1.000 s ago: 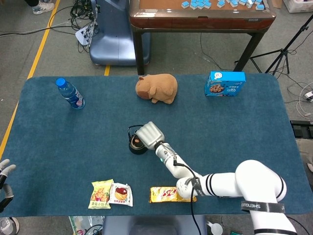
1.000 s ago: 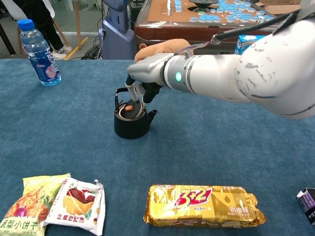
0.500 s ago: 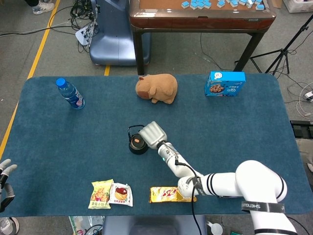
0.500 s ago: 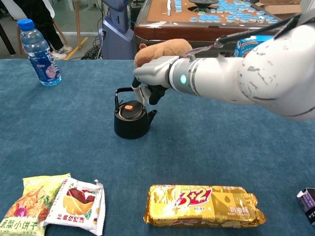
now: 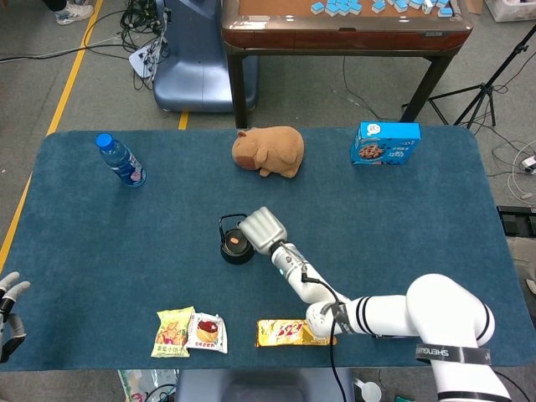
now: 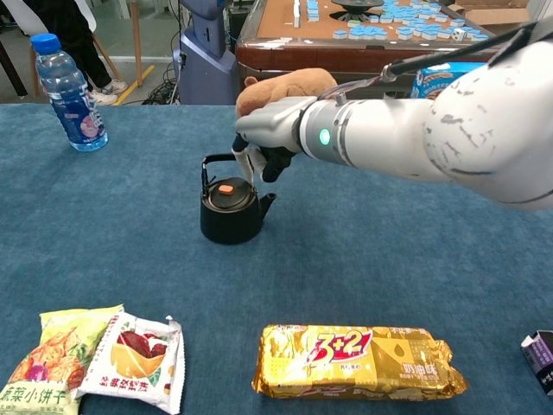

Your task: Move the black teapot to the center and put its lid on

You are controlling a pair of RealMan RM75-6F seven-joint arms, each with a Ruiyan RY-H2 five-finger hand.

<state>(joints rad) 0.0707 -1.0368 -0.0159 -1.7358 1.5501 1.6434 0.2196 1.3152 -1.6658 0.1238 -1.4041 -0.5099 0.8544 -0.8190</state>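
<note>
Gold biscuit pack [image 6: 359,360] nearest me. Black teapot [image 6: 230,210] mid-bench, lid [image 6: 226,189] seated. My right robot hand [image 6: 263,143] hovers just above, fingers curled, holding nothing. Catch the handle [image 6: 210,161] while lifting clear and the pot tips.

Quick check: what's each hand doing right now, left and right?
Left hand: open, holding nothing, at the table edge.
Right hand: fingers curled, holding nothing, just above the teapot.

"3+2" on the gold biscuit pack [image 6: 359,360]; "蔬菜小饼干" on the yellow snack bag.
</note>
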